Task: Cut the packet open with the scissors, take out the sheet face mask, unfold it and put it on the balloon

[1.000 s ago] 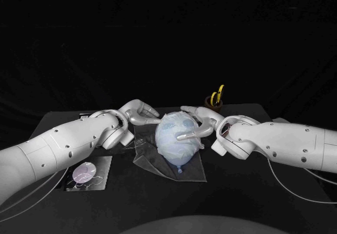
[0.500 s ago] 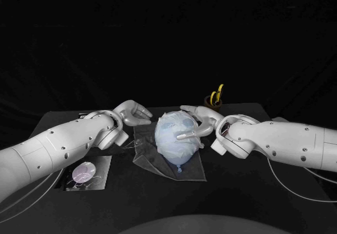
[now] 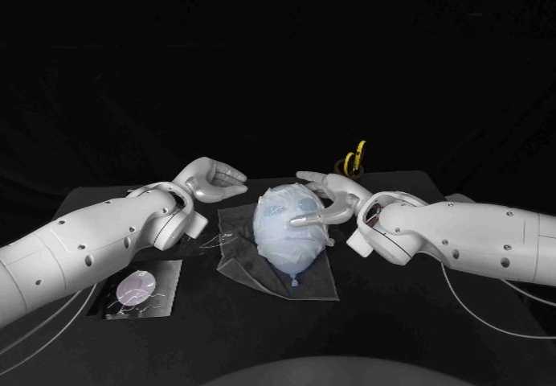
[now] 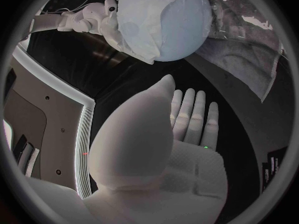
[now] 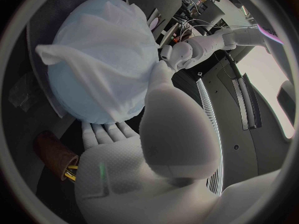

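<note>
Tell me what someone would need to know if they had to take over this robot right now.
Left hand: open, holds nothing, raised clear of the balloon.
Right hand: open, fingers resting against the mask on the balloon.
Things: the balloon lies on a dark grey cloth mid-table, with the mask draped over it. The packet lies flat by the left arm. The scissors stand in a brown cup behind the right hand.
Done: mask out and on the balloon.
Left: probably smoothing a loose edge that sticks out.

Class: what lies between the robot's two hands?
The balloon, with the sheet face mask draped over it, lies between the left hand and the right hand; the head view shows this.
</note>
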Controlling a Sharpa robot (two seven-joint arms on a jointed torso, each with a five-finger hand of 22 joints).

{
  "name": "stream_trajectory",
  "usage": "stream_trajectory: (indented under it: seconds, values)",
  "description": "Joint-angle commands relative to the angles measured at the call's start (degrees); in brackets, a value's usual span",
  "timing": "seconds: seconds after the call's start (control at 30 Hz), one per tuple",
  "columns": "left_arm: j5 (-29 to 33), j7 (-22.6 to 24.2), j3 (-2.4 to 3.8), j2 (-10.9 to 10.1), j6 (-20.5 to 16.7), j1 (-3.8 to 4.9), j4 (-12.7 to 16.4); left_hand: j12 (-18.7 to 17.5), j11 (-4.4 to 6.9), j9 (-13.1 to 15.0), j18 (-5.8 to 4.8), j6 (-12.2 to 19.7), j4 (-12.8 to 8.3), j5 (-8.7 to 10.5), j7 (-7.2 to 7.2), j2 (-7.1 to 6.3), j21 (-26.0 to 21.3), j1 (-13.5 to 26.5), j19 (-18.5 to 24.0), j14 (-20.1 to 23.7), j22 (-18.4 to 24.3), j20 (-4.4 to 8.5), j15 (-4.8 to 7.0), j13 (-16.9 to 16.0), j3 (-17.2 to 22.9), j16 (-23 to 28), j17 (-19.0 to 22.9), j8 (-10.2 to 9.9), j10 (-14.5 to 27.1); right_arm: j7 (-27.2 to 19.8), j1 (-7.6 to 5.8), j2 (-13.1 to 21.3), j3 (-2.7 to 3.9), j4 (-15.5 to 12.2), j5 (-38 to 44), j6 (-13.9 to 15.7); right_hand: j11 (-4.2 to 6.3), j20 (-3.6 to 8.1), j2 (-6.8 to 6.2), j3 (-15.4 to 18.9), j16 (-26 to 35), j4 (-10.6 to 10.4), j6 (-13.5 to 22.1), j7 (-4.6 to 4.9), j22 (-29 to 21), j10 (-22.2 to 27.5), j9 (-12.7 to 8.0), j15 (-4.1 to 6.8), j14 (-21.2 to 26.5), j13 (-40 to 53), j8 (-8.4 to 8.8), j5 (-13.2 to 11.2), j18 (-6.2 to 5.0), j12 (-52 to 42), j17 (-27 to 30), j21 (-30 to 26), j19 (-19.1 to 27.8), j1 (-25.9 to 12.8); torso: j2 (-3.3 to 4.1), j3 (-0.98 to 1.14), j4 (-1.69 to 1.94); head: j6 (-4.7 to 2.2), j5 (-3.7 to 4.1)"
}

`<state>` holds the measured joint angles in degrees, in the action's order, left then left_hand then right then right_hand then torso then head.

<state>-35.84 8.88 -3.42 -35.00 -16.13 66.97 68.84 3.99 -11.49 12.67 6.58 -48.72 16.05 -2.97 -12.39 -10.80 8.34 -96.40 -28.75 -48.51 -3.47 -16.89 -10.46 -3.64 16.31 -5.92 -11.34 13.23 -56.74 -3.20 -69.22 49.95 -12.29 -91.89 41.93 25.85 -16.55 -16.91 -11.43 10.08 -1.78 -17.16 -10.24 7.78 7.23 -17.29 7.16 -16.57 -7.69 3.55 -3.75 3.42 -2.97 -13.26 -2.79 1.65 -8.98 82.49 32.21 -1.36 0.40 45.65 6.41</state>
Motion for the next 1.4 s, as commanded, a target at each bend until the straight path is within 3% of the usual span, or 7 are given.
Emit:
stream_trajectory:
  seconds: [0.03,0.57,0.67,0.8,0.97,1.03,1.4]
  values:
    - [5.51,4.46,0.3,-0.95,-0.96,0.4,1.62,-0.08,0.03,-0.09,-1.31,0.21,0.03,0.18,-1.52,0.34,-0.27,0.8,0.5,-0.34,0.1,0.03,0.12,-0.05,0.79,0.0,-0.05,0.07,0.0,-3.65,0.04,0.52,0.18,-0.99,-3.16,1.23,0.0,0.02,-0.13,0.17,-0.24,-0.04,-0.33,9.6,0.08,-0.01,0.02,0.02,0.02,-0.08,-0.19,-0.2,-0.92,-0.1,0.06,0.37,-0.59,-0.32,-0.12,0.07,-0.14,-0.08,0.19]
    - [7.24,6.4,0.6,-2.64,-0.09,0.95,4.43,-0.35,-0.19,-0.38,-2.42,0.91,0.32,0.19,-1.67,-0.65,-0.41,3.29,0.77,-0.47,0.17,0.09,0.02,0.04,0.21,0.05,0.07,-0.17,0.81,-3.64,-1.36,5.69,0.88,-5.95,-4.49,0.28,0.14,0.03,-2.75,3.19,0.06,-0.14,-0.15,9.55,0.08,0.41,-0.07,-0.03,0.5,-0.37,-0.11,0.0,-0.86,-0.17,0.25,0.43,-0.71,-1.55,0.01,0.03,-0.05,-0.44,1.04]
    - [4.36,8.05,0.6,-2.58,-1.03,0.91,5.73,-0.46,-1.08,-0.82,-3.24,2.75,0.53,0.23,-0.62,-1.09,-2.89,6.78,7.78,2.21,1.07,-0.03,-1.04,0.08,-4.08,1.59,0.8,-0.98,3.46,-4.17,-1.62,6.96,0.91,-6.03,-5.8,1.06,0.13,0.03,-2.46,3.03,-0.11,-0.13,-0.89,9.55,0.09,-0.51,0.32,0.01,-0.09,-0.23,-0.44,-0.02,-0.88,-0.81,0.06,0.45,-0.77,-1.72,-0.04,0.04,-0.07,-0.37,1.32]
    - [0.64,9.85,0.6,-2.43,-3.07,0.82,8.12,-0.38,-2.14,-2.27,-3.25,8.22,0.92,0.09,2.81,-0.13,-4.69,7.38,12.5,13.61,1.35,-0.02,-2.34,0.03,-16.81,2.85,3.66,-3.48,7.43,-5.64,-1.78,9.04,0.92,-6.21,-8.26,2.77,0.16,0.05,0.89,0.14,-1.43,0.0,-5.5,9.53,0.59,-4.27,2.49,0.26,-4.03,0.17,-2.53,-0.31,-1.09,-3.16,-1.13,0.72,-1.63,-1.13,-0.09,-0.02,-0.12,-0.2,1.75]
    - [-3.29,10.48,0.6,-2.03,-5.97,0.63,10.72,-1.15,0.39,-3.73,-3.37,14.19,1.14,-0.03,4.66,-3.22,-5.92,7.72,16.48,23.09,1.72,-0.18,-4.43,0.69,-20.48,3.48,5.87,-5.76,20.5,-8.94,-1.76,12.06,0.88,-7.56,-11.37,5.38,1.26,0.12,7.94,-4.05,-6.97,1.13,-17.32,9.34,5.26,-15.47,6.91,2.13,-18.09,0.82,-7.71,-0.42,-2.84,-8.07,-4.69,3.88,-10.7,2.18,-0.19,-0.07,-0.28,-0.09,2.68]
    - [-5.02,10.27,0.6,-1.74,-7.24,0.51,11.53,-1.2,0.7,-3.77,-3.38,14.36,1.16,-0.06,4.56,-3.62,-6.09,7.76,17.09,24.39,1.76,-0.19,-4.66,0.73,-20.52,3.53,6.16,-5.84,21.86,-10.04,-1.48,13.38,0.82,-8.42,-12.01,6.09,2.46,0.27,9.74,-4.52,-12.56,2.12,-24.74,8.95,10.95,-20.87,9.25,3.92,-31.92,0.77,-10.82,-0.44,-4.8,-9.24,-7.82,9.05,-24.05,4.11,-0.28,-0.08,-0.34,-0.05,3.15]
    - [-15.16,5.49,0.41,0.7,-9.09,-0.17,13.39,-1.44,1.16,-4.0,-3.17,15.62,1.28,-0.25,1.13,-5.7,-6.14,8.55,17.62,30.4,1.63,-0.07,-4.01,0.98,-23.1,3.86,7.46,-6.25,26.89,-11.14,1.68,18.98,0.45,-11.85,-10.16,6.49,6.76,2.86,14.01,-3.75,-17.86,4.52,-37.72,5.55,10.82,-37.99,8.65,9.37,-50.7,0.09,-12.45,-0.41,-7.67,-4.68,-9.41,14.85,-39.21,7.78,-0.3,-0.09,-0.41,-0.24,4.6]
